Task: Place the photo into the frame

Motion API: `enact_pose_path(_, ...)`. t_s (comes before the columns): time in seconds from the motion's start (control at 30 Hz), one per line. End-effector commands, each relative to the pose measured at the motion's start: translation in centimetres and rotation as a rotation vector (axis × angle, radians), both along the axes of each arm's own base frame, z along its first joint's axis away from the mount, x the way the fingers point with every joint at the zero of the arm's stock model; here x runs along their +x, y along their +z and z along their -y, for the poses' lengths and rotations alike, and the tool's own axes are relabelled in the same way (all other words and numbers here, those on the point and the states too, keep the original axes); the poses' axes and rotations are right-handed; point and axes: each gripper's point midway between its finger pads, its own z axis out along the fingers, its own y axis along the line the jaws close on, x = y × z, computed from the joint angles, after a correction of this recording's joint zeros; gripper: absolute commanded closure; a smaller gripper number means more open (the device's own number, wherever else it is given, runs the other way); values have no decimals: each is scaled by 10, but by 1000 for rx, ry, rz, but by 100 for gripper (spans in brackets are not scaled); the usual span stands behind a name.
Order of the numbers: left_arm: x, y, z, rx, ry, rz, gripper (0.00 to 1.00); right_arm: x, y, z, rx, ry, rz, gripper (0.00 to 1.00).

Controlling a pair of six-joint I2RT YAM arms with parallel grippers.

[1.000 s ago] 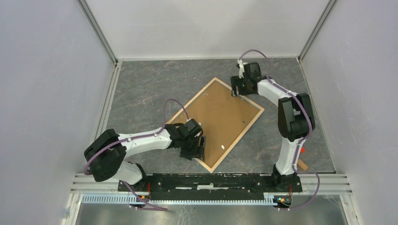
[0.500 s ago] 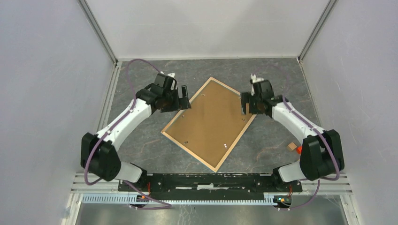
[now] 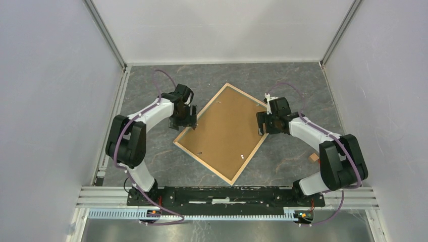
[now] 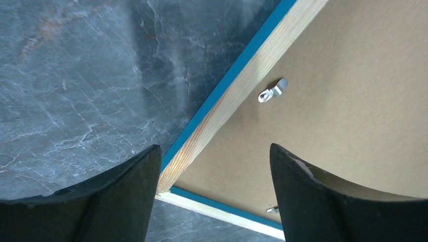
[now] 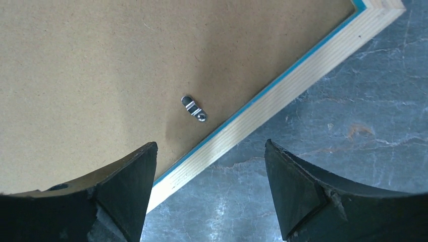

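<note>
Status: frame lies back-side up and diagonal on the table, with the brown backing board seated inside its light wood rim. A thin blue line of the front face shows along the rim's edges in both wrist views.

Photo: not visible in any view. Whether it already sits under the board cannot be told.

Left gripper: released, nothing held. It is at the frame's left edge near the left corner, and in the wrist view that corner of the rim lies between the spread fingers. One small metal clip sits just inside the rim there.

Right gripper: also released and empty, at the opposite right edge. The rim runs between its fingers, and a second clip rests on the board close to the rim. Whether either clip is turned to lock cannot be told.

Step, as judged: handling the closed-up frame from two opposite edges, either to take hold of it or to work the clips.

Next move calls for:
- bringing each pair of fingers down over the thin rim without pushing the frame sideways
- closing both sides evenly, since the frame is wide and flat and could twist or slide if one side grips first
</note>
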Motion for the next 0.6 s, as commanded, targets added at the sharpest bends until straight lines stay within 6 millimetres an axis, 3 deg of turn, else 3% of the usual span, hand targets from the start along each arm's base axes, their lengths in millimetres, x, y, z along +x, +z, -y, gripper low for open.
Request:
enact_pose_path(0.0,-21,-19,1,-12,-107,-69,21,11,-6,-7,17,11,16,18)
enact_pose_path(0.13,-42,-31,-3,-16,-101,-140,27,15,-6,-6,27,-32,30,20)
enact_pose_path(0.3,-73,-39,7,-115,-79,-202,44,24,-2,4,-19,-83,75,24)
enact_pose_path(0.57,-78,-38,-8,-57,-66,-164,56,40,-2,17,-75,-177,103,22)
